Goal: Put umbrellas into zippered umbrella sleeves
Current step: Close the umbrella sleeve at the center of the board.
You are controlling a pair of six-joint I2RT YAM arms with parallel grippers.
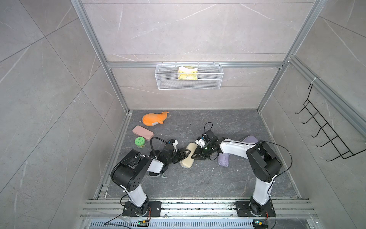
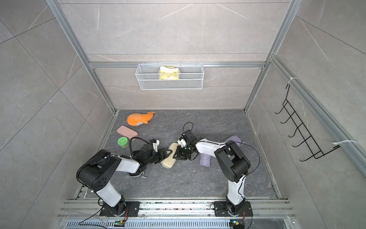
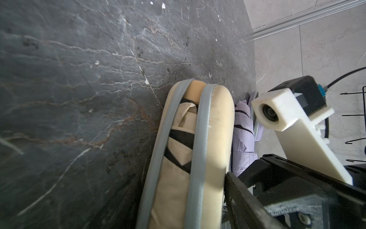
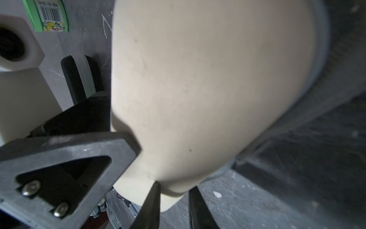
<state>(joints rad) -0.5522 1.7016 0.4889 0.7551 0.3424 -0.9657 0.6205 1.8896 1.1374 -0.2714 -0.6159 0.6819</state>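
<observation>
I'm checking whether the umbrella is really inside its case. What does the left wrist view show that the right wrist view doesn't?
Only the left wrist view: the cream sleeve gaping between its grey zip edges, the beige umbrella inside it, and the lavender umbrella just beyond it. Only the right wrist view: the sleeve's smooth outer shell filling most of the frame, and the green jar. Both: the cream sleeve and the dark stone floor.

orange plush whale (image 1: 153,119), pink case (image 1: 143,133), green jar (image 1: 140,142)
</observation>
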